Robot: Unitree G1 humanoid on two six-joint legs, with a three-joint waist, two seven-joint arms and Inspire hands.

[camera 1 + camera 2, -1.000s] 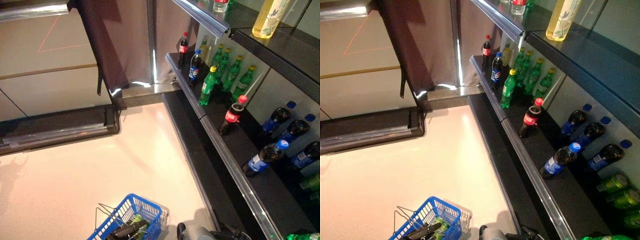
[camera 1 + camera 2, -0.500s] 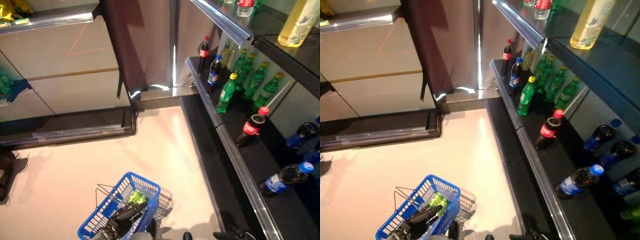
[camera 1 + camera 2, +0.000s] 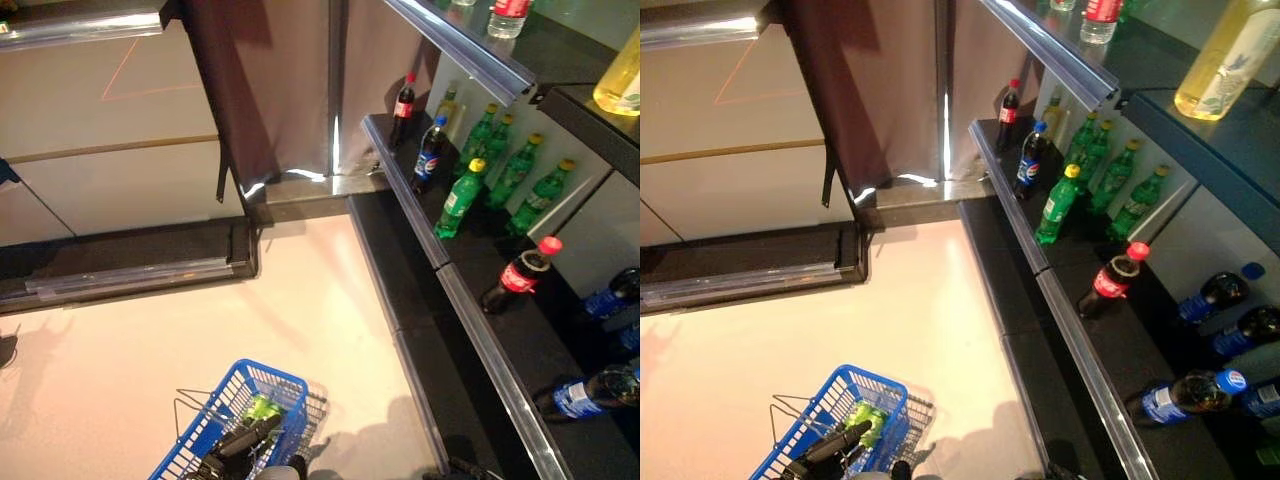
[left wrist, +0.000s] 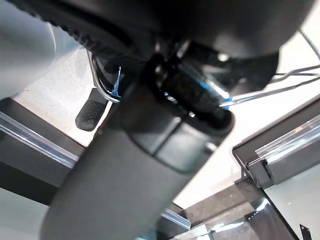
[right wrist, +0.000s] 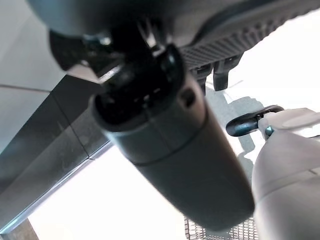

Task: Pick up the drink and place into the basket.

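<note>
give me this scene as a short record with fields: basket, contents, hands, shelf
basket: blue wire-mesh basket hanging low over the pale floor
contents: something lime-green lying inside
left hand: dark hand holding the basket's handle
right hand: fingers not seen
shelf: dark shelf on the robot's right with green bottles, a red-capped cola bottle and blue-labelled bottles

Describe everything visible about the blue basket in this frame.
The basket is blue, a plastic-looking open lattice with thin wire handles folded out to one side. It sits low at the view's lower edge, above the pale floor, partly cut off. Inside lies something lime-green beside the dark left hand, which holds the basket by its handle; its fingers cannot be read.
</note>
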